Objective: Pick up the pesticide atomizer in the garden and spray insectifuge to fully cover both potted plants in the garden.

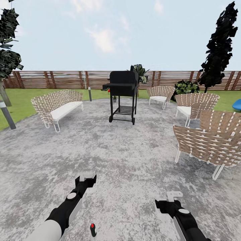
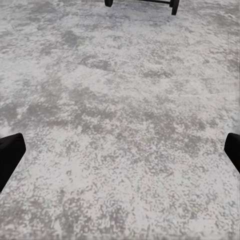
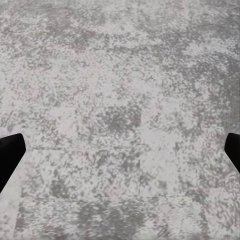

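Black wheeled barbecue grill (image 1: 123, 96), upright at the paved patch's far side. Woven sofa with white cushion (image 1: 57, 107) to its left. Woven chairs (image 1: 207, 135) to the right. Grey lamp post (image 1: 89, 93) just beyond the sofa.

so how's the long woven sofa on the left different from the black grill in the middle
The sofa is low, wide and tan woven with a white cushion; the grill is taller, narrower and solid black. The sofa rests on thin white legs; the grill stands on a black frame with a lower shelf. Both sit on the grey paved patch.
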### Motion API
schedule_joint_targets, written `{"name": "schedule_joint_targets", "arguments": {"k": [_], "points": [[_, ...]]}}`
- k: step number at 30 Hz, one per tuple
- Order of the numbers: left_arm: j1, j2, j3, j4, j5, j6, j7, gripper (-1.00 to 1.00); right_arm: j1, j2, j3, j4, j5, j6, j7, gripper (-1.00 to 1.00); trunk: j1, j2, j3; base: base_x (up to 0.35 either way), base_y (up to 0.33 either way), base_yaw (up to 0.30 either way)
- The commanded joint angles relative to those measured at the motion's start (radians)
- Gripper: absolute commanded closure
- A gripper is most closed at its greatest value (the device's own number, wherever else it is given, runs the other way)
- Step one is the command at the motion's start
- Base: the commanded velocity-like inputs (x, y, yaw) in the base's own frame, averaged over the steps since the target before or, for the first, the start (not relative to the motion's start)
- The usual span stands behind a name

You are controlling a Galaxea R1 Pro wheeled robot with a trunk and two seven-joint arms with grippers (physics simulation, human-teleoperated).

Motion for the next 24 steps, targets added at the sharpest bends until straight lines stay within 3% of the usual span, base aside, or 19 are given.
{"name": "schedule_joint_targets", "arguments": {"k": [1,24], "points": [[-0.001,0.001,-0.005,0.001,0.009,-0.004,0.002,-1.00,0.000,0.000,0.000,-0.001,0.001,0.005,0.000,-1.00,0.004,-0.008,-0.005,0.000,0.000,0.043],[-0.001,0.001,-0.004,0.006,0.011,-0.004,0.002,-1.00,0.000,-0.001,0.003,0.000,0.001,0.006,0.000,-1.00,0.092,-0.169,-0.110,0.000,0.000,0.085]]}}
